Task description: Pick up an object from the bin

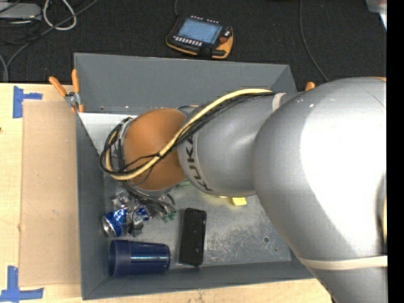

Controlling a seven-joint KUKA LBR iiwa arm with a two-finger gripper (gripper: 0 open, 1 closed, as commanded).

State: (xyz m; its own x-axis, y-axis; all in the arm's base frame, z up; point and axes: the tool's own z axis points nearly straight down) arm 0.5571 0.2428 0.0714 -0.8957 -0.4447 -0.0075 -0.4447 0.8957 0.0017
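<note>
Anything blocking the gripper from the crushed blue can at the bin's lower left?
Nothing visible. The gripper hangs right beside the crushed blue can, with no thing between them. The dark blue cup lies below the can in the view, the black block to its right; neither is in the path.

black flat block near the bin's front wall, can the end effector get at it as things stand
Probably yes. The black flat block lies uncovered, nothing on top, beside the end effector, which sits by the crushed blue can. The dark blue cup crowds its left side.
</note>
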